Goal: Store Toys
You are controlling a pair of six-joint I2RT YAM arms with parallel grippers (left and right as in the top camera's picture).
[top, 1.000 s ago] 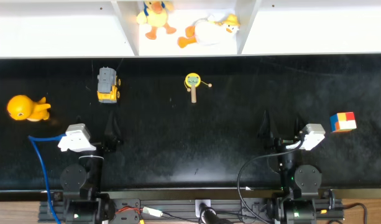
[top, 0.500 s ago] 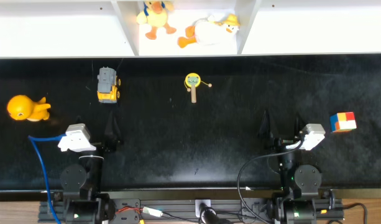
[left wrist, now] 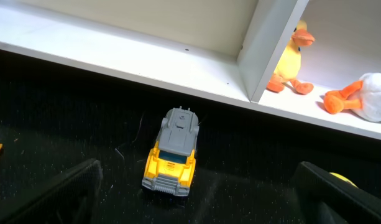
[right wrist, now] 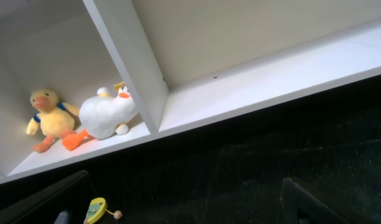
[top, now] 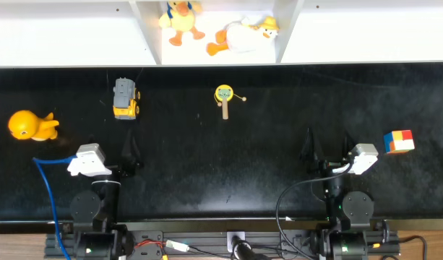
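Both arms sit low near the 6 o'clock edge of the black table. The left hand is spread wide with nothing between its fingers. The right hand is likewise wide open and empty.

A white shelf runs along the table's 12 o'clock edge. Its middle compartment holds a yellow plush duck sitting upright and, just at its 3 o'clock, a white plush goose lying on its side with its orange feet toward the duck.

Four toys lie on the table:
- The yellow truck, with a grey cab top, stands at about 12 o'clock from the left hand, near the shelf's front edge but apart from it.
- The orange duck toy sits at roughly 10 o'clock from the left hand, close to the table's 9 o'clock edge.
- A small yellow toy on a wooden stick, probably a rattle, lies near the table's middle at about 10 o'clock from the right hand.
- The coloured cube rests at 3 o'clock from the right hand, just beyond its wrist.
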